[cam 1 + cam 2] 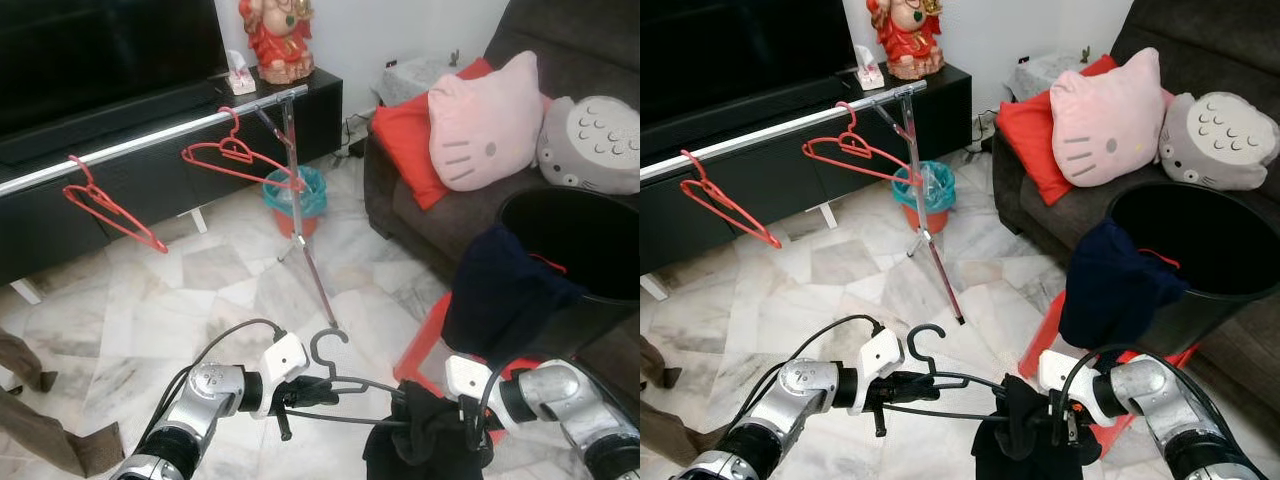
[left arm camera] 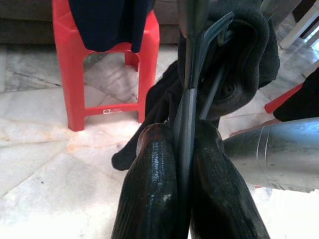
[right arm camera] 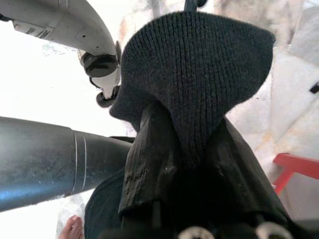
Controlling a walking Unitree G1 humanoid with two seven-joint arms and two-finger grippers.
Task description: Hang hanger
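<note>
Left eye view, low centre: dark hanger (image 1: 335, 375), hook up, held level between both arms over the marble floor (image 1: 200, 290), well short of the silver rail (image 1: 150, 140). Left tool (image 1: 300, 392): fingers clamped tight on the hanger's bar, likely to steady it. Right tool (image 1: 440, 435): closed on the black knitted garment (image 1: 415, 440) draped over the hanger's far end, apparently to keep the cloth seated while it is carried. Rail: slanting across the room's left before a black TV cabinet (image 1: 130, 190), already bearing two red hangers (image 1: 240, 155). Surroundings: teal-lined bin (image 1: 300, 195) by the rail's stand, red stool (image 1: 425, 345) with dark cloth, black basket (image 1: 580, 240), sofa (image 1: 450, 215) with cushions.
</note>
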